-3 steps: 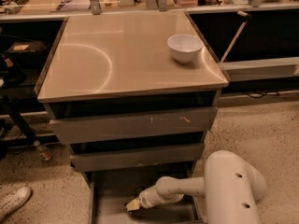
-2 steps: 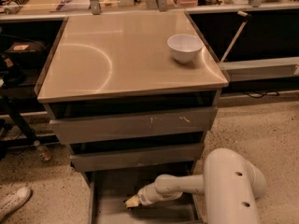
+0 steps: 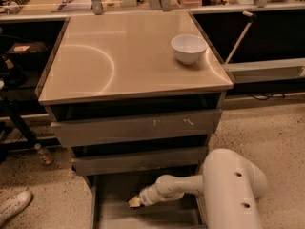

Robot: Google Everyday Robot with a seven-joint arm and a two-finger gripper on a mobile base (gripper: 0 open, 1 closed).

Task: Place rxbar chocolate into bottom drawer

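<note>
The bottom drawer is pulled out at the foot of the grey cabinet, and its flat grey floor shows. My white arm reaches in from the right, low over the drawer. My gripper is at the arm's left end, just above the drawer floor near its middle. The rxbar chocolate is not visible; it is hidden or out of view.
A white bowl stands at the back right of the cabinet's top. The scratched top drawer and the middle drawer are shut. A shoe and a bottle lie on the floor to the left.
My gripper has crept slightly up and to the left over the drawer floor. Nothing else has moved.
</note>
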